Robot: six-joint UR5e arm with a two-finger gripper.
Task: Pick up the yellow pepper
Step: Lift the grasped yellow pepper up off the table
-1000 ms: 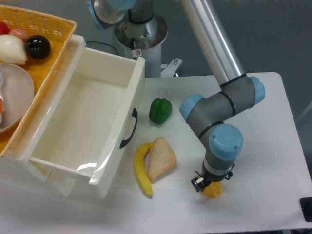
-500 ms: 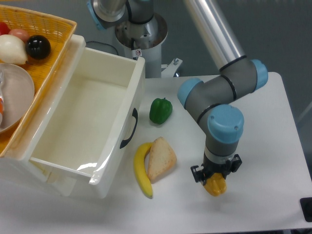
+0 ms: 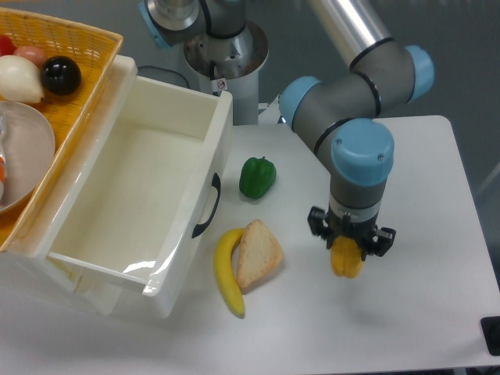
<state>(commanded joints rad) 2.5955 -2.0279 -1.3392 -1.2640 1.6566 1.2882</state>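
Note:
The yellow pepper (image 3: 346, 258) hangs in the air above the white table (image 3: 437, 234), right of the middle, with a faint shadow below it. My gripper (image 3: 349, 244) points straight down and is shut on the pepper's upper part, so only the glossy yellow-orange lower body shows beneath the black fingers. The arm's grey wrist and blue cap stand directly above and hide the pepper's top and stem.
A green pepper (image 3: 257, 177) sits left of the arm. A banana (image 3: 227, 273) and a sandwich wedge (image 3: 258, 253) lie left of the gripper. An open white drawer box (image 3: 141, 203) fills the left, with a wicker basket (image 3: 74, 74) of produce to the left of it.
The gripper has risen off the table with the yellow pepper held in it. The wrist has turned and the arm has lifted and shifted slightly right.

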